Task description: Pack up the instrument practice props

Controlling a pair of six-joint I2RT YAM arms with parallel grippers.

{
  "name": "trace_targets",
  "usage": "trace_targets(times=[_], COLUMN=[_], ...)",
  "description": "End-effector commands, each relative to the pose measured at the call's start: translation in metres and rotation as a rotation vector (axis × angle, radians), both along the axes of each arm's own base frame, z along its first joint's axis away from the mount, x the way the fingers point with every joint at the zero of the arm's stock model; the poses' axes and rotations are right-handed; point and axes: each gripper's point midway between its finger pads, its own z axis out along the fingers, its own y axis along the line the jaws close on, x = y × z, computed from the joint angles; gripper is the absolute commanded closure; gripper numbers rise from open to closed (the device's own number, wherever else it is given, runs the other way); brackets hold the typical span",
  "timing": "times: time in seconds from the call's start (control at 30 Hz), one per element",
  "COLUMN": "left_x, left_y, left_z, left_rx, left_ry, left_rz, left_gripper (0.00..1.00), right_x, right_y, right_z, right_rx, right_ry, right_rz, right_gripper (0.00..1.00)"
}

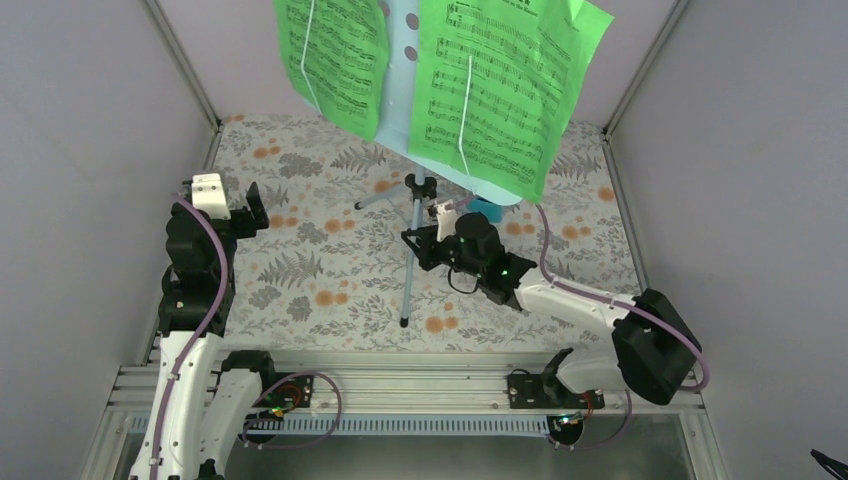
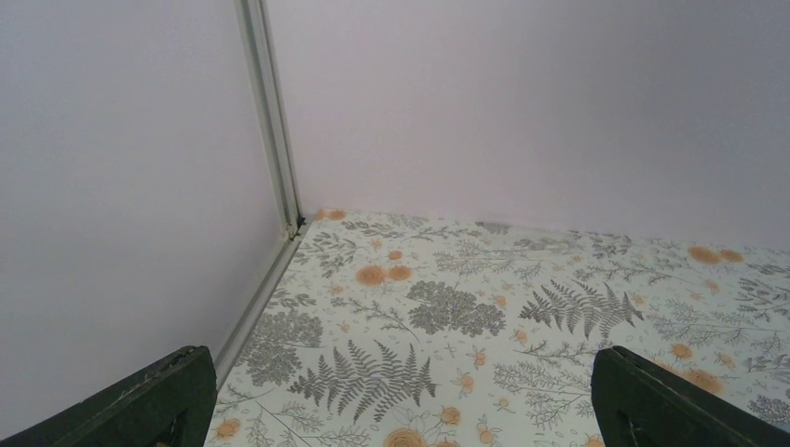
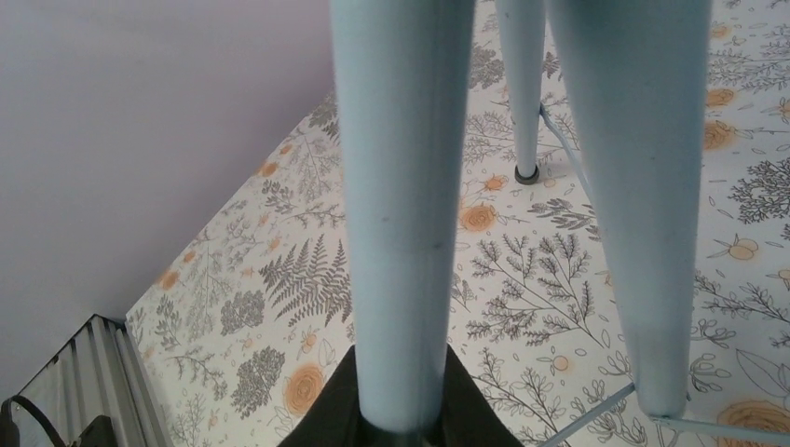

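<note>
1. The music stand stands mid-counter and looks top-heavy. Your right claw is pinching one of its pale blue tubes low down, so a sideways pull from there will likely tip the whole thing over.
2. The green pages rest high up on the stand and may not be held firmly. A tilt or jolt could send them sliding off.
3. The small blue metronome sits just behind that claw, where a swing of the wrist may knock it.
4. Your left claw is spread wide and empty by the left wall, well apart from the stand, so it cannot steady anything.
</note>
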Motion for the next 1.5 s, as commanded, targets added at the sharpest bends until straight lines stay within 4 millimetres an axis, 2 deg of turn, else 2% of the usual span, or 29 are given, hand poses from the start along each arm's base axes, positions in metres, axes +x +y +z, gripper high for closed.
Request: trace_targets(times=[0.0, 0.17, 0.37, 0.53, 0.67, 0.87, 0.9, 1.17, 1.27, 1.3, 1.47], left_x=[-0.001, -0.001, -0.001, -0.001, -0.001, 0.000, 0.000, 0.000, 0.000, 0.000, 0.000], left_y=[-0.001, -0.001, -0.003, -0.003, -0.003, -0.004, -0.004, -0.005, -0.005, -0.005, -0.005], left_z=[0.004, 0.004, 0.003, 0.004, 0.003, 0.004, 0.004, 0.005, 0.005, 0.005, 0.006], left_rx=[0.001, -0.001, -0.004, -0.003, -0.003, -0.005, -0.005, -0.006, -0.006, -0.005, -0.005], left_ry=[-0.020, -0.022, -0.021, -0.022, -0.021, -0.022, -0.024, -0.026, -0.027, -0.027, -0.029], left_rz=[-0.006, -0.010, -0.021, -0.019, -0.019, -0.024, -0.024, -0.032, -0.033, -0.032, -0.031], left_gripper=[0.00, 0.00, 0.00, 0.00, 0.00, 0.00, 0.00, 0.00, 0.00, 0.00, 0.00], right_x=[0.014, 0.023, 0.035, 0.041, 0.045, 0.051, 0.053, 0.064, 0.068, 0.072, 0.081], right_y=[0.011, 0.028, 0.053, 0.085, 0.115, 0.160, 0.168, 0.223, 0.239, 0.245, 0.264], right_z=[0.016, 0.024, 0.019, 0.021, 0.016, 0.019, 0.013, -0.005, -0.010, -0.004, -0.019], right_rx=[0.042, 0.076, 0.070, 0.083, 0.078, 0.089, 0.078, 0.048, 0.053, 0.063, 0.047], right_ry=[-0.039, -0.054, -0.067, -0.080, -0.083, -0.101, -0.095, -0.101, -0.096, -0.107, -0.093], right_rz=[-0.025, -0.001, 0.054, 0.142, 0.212, 0.303, 0.315, 0.404, 0.431, 0.436, 0.449], right_gripper=[0.96, 0.96, 0.96, 0.96, 0.96, 0.96, 0.96, 0.96, 0.96, 0.96, 0.96])
